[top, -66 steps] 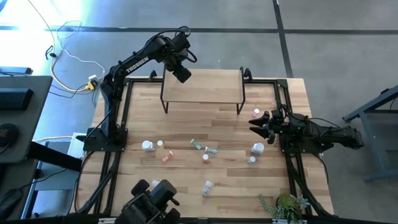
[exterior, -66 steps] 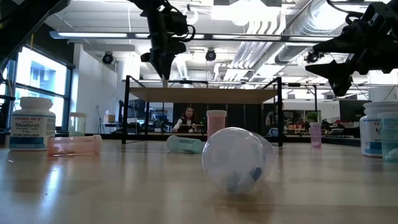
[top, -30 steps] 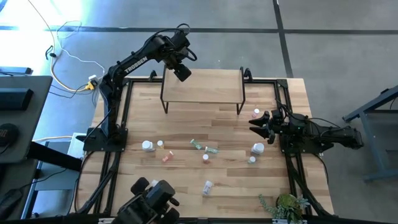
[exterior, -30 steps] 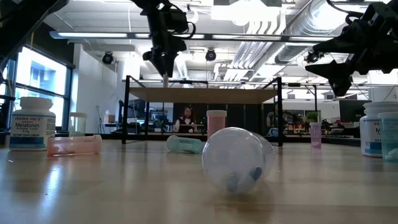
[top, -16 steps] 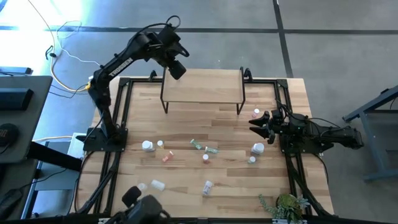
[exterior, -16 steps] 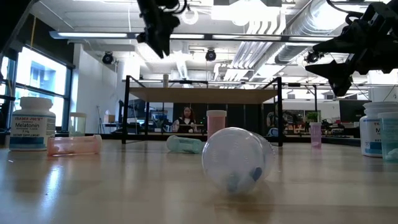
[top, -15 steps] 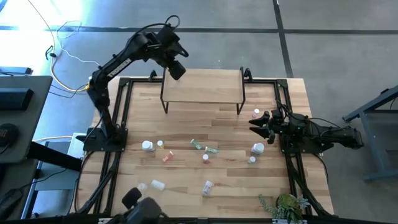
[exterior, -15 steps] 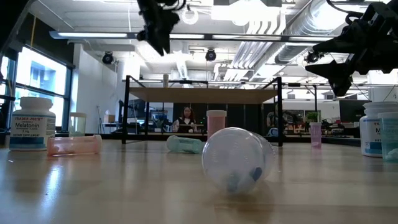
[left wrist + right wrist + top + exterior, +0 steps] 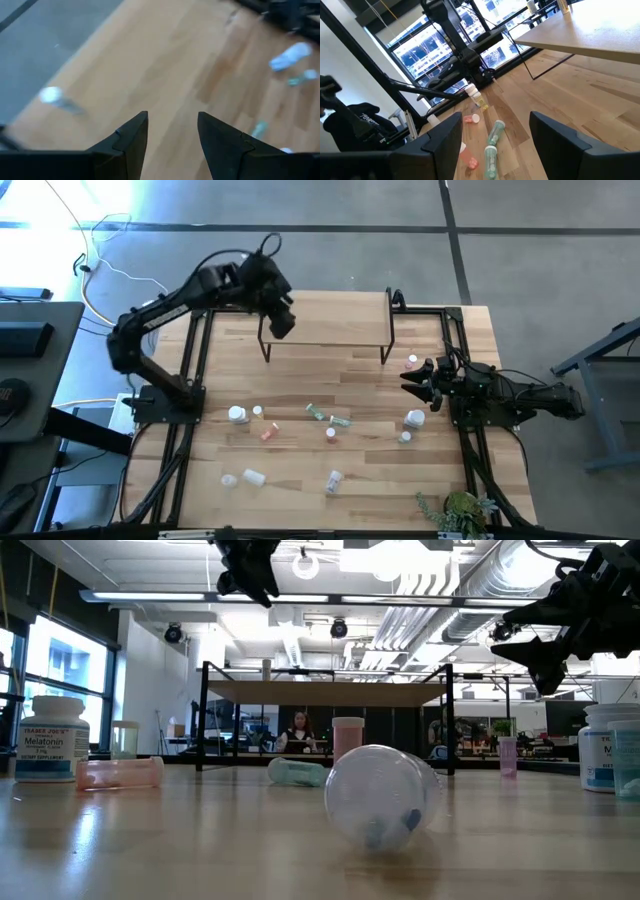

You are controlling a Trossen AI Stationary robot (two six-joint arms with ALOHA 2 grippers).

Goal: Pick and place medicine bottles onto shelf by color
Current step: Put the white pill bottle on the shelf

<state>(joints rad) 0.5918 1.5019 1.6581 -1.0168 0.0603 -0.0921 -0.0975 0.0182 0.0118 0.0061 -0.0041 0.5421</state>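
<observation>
The left gripper point(image 9: 282, 321) hung above the shelf's point(image 9: 330, 330) left end, its fingers point(image 9: 131, 141) spread with nothing between them; beyond their tips lay bare shelf board. One small bottle point(image 9: 266, 668) stood on the shelf near that end. The remaining medicine bottles point(image 9: 327, 426) lay scattered on the surface point(image 9: 350, 470), well apart from those fingers and nearer the front. The step in hand looked like reaching for the next bottle. To do it well, the arm should clear the shelf edge first, pick a bottle lying apart from its neighbours, and bring the fingers down either side of its body, across its width. The right gripper point(image 9: 412, 383) waited over the surface's right side, fingers point(image 9: 441, 143) spread and empty, a pink bottle point(image 9: 411, 362) just beside them.
</observation>
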